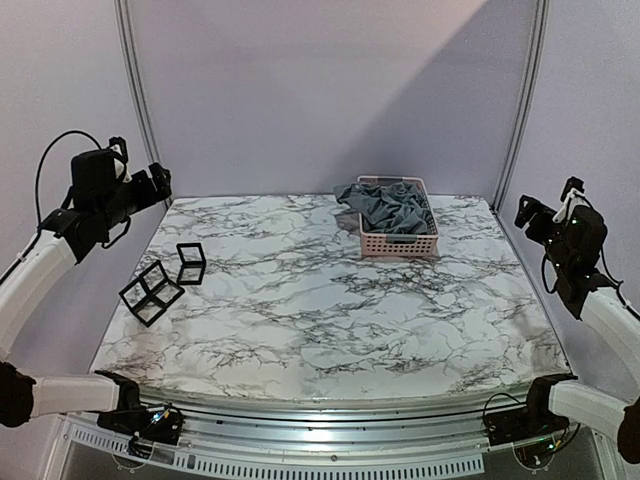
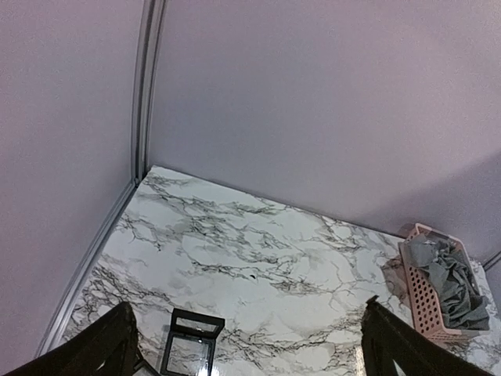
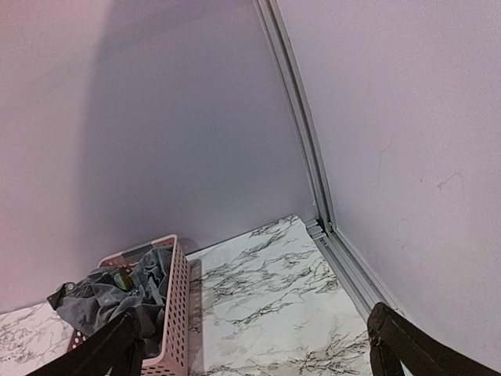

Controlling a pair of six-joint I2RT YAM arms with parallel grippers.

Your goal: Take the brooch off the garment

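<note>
A robotics lab test cell is shown. A marble-patterned worktop (image 1: 300, 330) is enclosed on three sides by plain pale wall panels (image 1: 330, 90), which are joined by bare metal posts (image 1: 138, 90). A left arm (image 1: 35, 275) and a right arm (image 1: 610, 320), both white and black, are bolted at the near edge above a perforated metal rail (image 1: 320, 462) with cabling. A few staged props are set out: a pink basket (image 1: 398, 245) and black cube frames (image 1: 152, 292).

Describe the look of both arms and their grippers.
The left arm and right arm have white tubular links with black joints. A thin black cable loops above the left wrist. The left gripper and right gripper are black.
</note>
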